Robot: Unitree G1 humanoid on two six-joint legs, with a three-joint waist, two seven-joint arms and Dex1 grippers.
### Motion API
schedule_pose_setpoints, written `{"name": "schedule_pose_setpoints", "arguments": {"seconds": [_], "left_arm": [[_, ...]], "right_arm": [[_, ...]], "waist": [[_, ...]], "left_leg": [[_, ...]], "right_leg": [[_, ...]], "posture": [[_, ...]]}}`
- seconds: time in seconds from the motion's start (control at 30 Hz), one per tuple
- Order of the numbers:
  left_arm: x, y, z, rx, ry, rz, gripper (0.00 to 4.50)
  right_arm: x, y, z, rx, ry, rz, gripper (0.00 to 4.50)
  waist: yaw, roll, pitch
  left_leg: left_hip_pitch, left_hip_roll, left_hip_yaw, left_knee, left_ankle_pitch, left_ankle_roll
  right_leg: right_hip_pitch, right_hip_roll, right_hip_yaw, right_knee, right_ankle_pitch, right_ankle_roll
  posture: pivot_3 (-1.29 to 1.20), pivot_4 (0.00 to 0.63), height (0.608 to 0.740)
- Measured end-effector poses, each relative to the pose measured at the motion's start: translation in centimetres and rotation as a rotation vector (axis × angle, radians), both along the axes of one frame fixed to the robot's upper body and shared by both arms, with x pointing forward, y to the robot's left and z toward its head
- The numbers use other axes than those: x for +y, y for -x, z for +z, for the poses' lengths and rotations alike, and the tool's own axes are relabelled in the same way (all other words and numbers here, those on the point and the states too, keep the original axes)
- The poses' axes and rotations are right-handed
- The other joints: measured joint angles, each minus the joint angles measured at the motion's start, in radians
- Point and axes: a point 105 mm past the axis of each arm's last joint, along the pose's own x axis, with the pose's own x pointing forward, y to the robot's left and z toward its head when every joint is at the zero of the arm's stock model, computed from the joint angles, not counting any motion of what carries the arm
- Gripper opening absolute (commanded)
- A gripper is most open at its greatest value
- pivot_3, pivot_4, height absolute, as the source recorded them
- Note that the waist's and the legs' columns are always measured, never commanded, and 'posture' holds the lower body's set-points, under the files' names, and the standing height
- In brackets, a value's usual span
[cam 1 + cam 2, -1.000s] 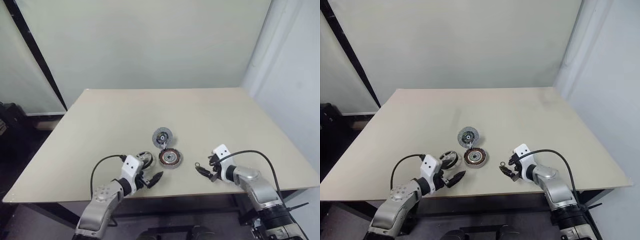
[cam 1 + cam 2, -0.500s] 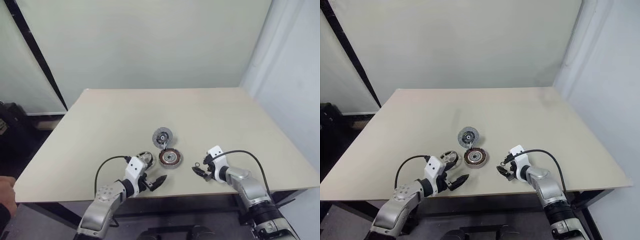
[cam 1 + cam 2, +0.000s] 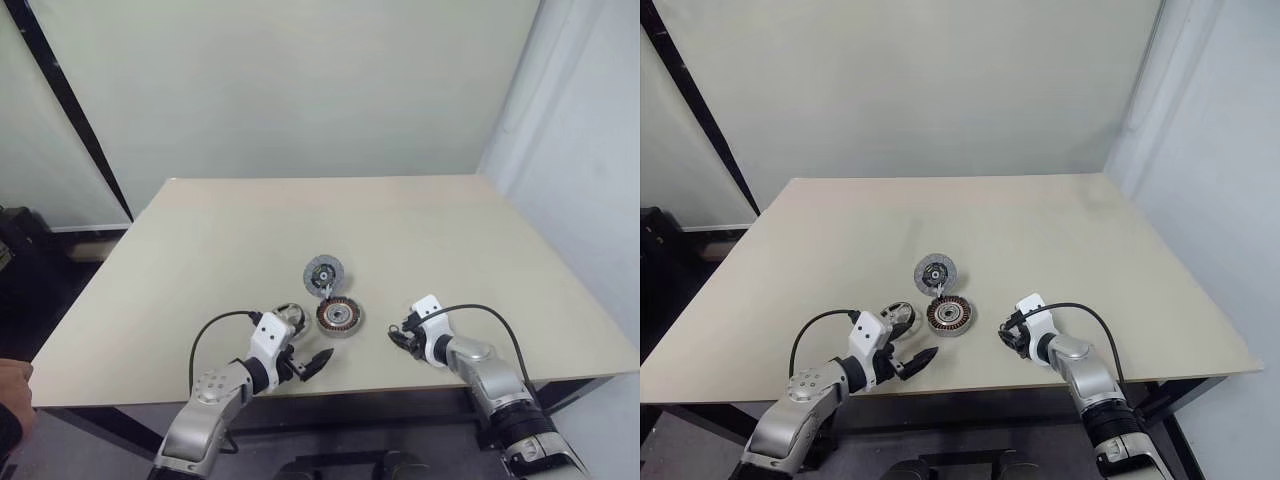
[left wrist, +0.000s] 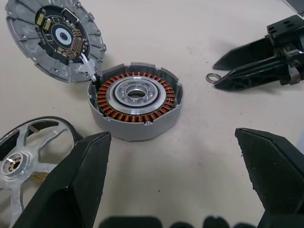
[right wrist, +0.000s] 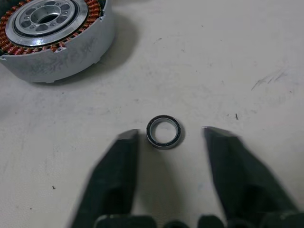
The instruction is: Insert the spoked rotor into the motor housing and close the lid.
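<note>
The motor housing, with copper windings around a pale centre, lies near the table's front middle. The lid rests just behind it, inner side up and touching its rim. The silvery spoked rotor lies to the left of the housing, close beside my left gripper. That gripper is open and empty, pointing at the housing. My right gripper is right of the housing, low over the table. Its fingers are apart, flanking a small metal ring without touching it.
The table's front edge runs just below both grippers. A person's hand shows at the lower left, off the table. A wall stands behind the table and a dark pole leans at the left.
My right gripper has sunk a little and shifted towards the housing, and its fingers have drawn closer together around the small ring. My left gripper has stayed still.
</note>
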Motion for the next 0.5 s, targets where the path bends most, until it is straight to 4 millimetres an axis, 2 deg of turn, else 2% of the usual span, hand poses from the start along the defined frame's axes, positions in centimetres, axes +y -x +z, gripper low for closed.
{"name": "schedule_pose_setpoints", "arguments": {"seconds": [0.07,0.33,0.5], "left_arm": [[0.0,0.0,0.0,-0.002,0.000,0.001,4.50],[0.1,0.0,0.0,-0.005,-0.005,0.011,4.50],[0.3,-0.1,0.0,-0.006,-0.008,0.017,4.50]], "right_arm": [[0.0,0.0,0.0,0.001,0.000,0.002,0.79],[0.3,0.1,0.3,0.012,-0.004,0.015,0.79],[0.6,-0.1,1.1,-0.013,-0.013,0.024,0.79]], "waist": [[0.000,0.000,0.000],[0.000,0.000,0.000],[0.000,0.000,0.000]], "left_leg": [[0.000,0.000,0.000,0.000,0.000,0.000],[0.000,0.000,0.000,0.000,0.000,0.000],[0.000,0.000,0.000,0.000,0.000,0.000]], "right_leg": [[0.000,0.000,0.000,0.000,0.000,0.000],[0.000,0.000,0.000,0.000,0.000,0.000],[0.000,0.000,0.000,0.000,0.000,0.000]], "posture": [[0.00,0.000,0.740],[0.00,0.000,0.740],[0.00,0.000,0.740]]}}
